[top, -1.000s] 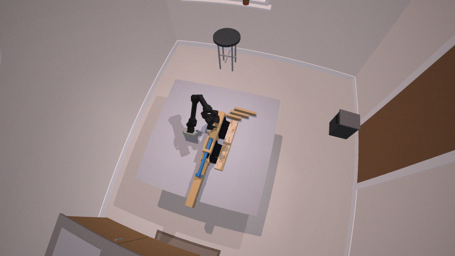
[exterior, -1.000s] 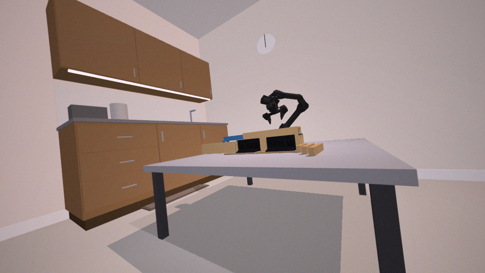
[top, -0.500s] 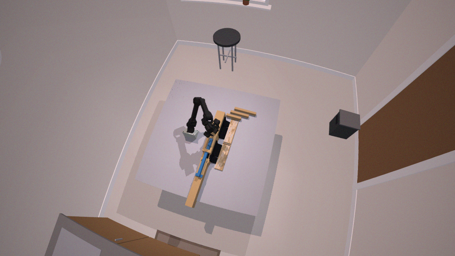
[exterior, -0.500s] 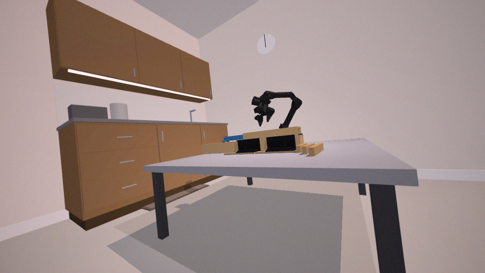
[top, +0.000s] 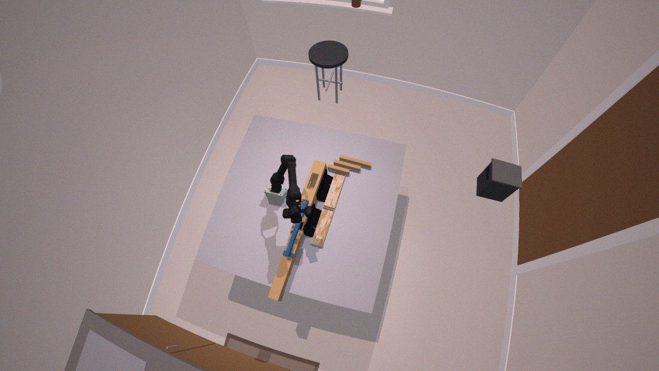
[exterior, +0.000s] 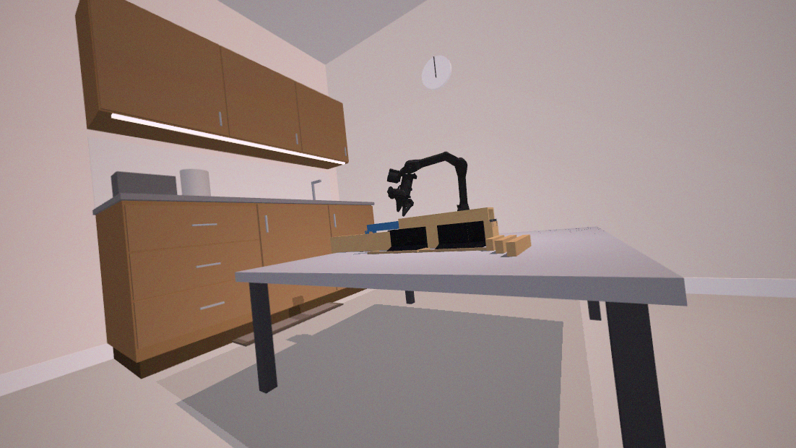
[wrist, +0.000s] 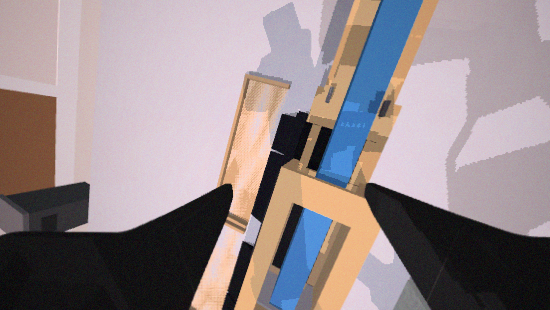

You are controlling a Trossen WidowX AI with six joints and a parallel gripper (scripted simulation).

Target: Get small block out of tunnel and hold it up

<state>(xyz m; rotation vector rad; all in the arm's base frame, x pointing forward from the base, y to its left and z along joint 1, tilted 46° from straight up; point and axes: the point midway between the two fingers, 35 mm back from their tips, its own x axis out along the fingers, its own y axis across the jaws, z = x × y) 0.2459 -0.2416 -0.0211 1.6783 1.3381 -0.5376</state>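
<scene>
The wooden tunnel (top: 318, 167) (exterior: 432, 236) (wrist: 322, 192) stands on the table, with window openings in its top and dark openings in one side. The blue sliding cage with its long handle (top: 293, 239) (exterior: 383, 226) (wrist: 390, 55) sticks out of one end, over a low wooden track (top: 279, 285) (exterior: 356, 243). Blue also shows through a top window in the wrist view. I cannot make out the block in any view. My gripper (top: 299, 213) (exterior: 402, 212) (wrist: 297, 189) is open and empty, pointing down above the tunnel end where the handle comes out.
Two clear, wood-framed panels (top: 335, 191) (wrist: 255, 120) lie end to end along the tunnel's dark-opening side. Three loose wooden rods (top: 355, 161) (exterior: 518, 246) lie beyond the far tunnel end. The arm's base (top: 275, 193) stands on the other side of the tunnel.
</scene>
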